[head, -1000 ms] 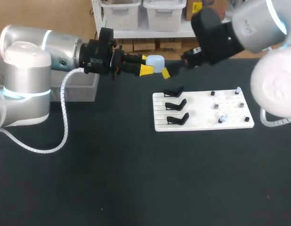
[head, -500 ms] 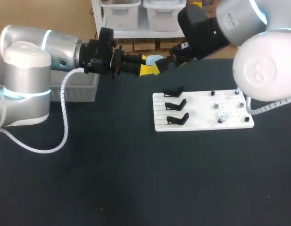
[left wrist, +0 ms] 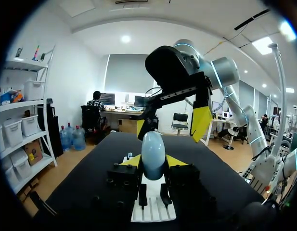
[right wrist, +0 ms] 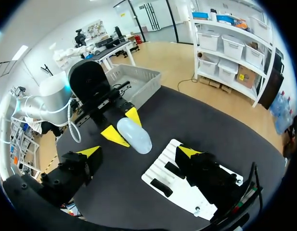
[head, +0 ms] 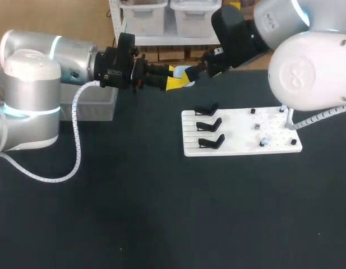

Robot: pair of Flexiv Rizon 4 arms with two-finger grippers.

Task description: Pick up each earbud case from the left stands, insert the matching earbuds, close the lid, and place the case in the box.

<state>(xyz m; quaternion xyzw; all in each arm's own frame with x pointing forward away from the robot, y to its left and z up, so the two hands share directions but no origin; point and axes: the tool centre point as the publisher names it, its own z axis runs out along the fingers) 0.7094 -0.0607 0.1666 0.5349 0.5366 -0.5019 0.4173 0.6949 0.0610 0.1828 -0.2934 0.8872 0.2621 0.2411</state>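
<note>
A pale blue, closed earbud case [left wrist: 153,154] hangs above the table's far side, and my left gripper [head: 180,79] is shut on it from two sides. My right gripper [left wrist: 170,125] stands open just ahead of the case, one yellow tip on each side and neither touching. In the right wrist view the case [right wrist: 134,135] lies ahead of my right gripper [right wrist: 138,152], level with the gap between the tips. In the head view the right gripper [head: 197,71] hides part of the case [head: 183,70]. The white board [head: 240,147] carries three bare black stands [head: 210,125] and small earbuds [head: 263,142] on pegs.
A grey bin [head: 91,106] sits at the far left of the table, behind my left arm. The white board [right wrist: 158,171] lies below and to the right of both grippers.
My right arm has swung left, bringing its open gripper up to the case. The left arm and the case have not moved.
</note>
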